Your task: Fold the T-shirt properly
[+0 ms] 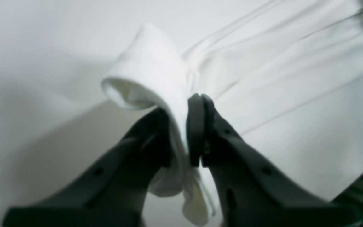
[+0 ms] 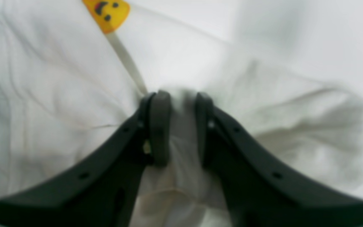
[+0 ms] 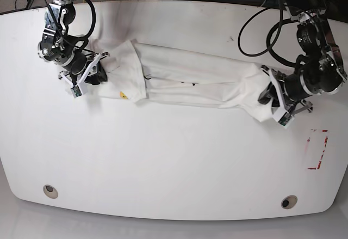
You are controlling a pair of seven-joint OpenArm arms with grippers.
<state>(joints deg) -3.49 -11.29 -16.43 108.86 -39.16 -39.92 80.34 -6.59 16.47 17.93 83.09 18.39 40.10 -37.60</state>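
Broad white table (image 3: 174, 163) filling the base view, rounded at the corners, with a small round fitting (image 3: 50, 191) toward 7 o'clock and another (image 3: 289, 202) toward 5 o'clock, and red corner marks (image 3: 318, 149) out toward 4 o'clock. Across the upper half, white T-shirt (image 3: 190, 84) pulled into a long narrow band running from about 9 o'clock to about 3 o'clock, folded lengthwise with creases along it, a speck of yellow print (image 3: 122, 94) showing near the 9 o'clock end. At the 3 o'clock end, left gripper (image 3: 270, 95) high over the table, clamped on a bunched corner of cloth; seen from the left wrist, left gripper (image 1: 180, 132) with dark fingers (image 1: 195, 126) nearly together and a thin fold of white fabric pinched between, a rolled hem (image 1: 128, 91) curling out toward 10 o'clock, pleats fanning off toward 2 o'clock. At the 9 o'clock end, right gripper (image 3: 93, 71) likewise holding the cloth above the table; from the right wrist, right gripper (image 2: 183, 126) closed on a thicker wad of fabric, fingers (image 2: 159, 126) slightly apart around it, yellow printed face (image 2: 107, 12) at 11 o'clock. Black cables (image 3: 261, 26) looping behind the left arm toward 1 o'clock.
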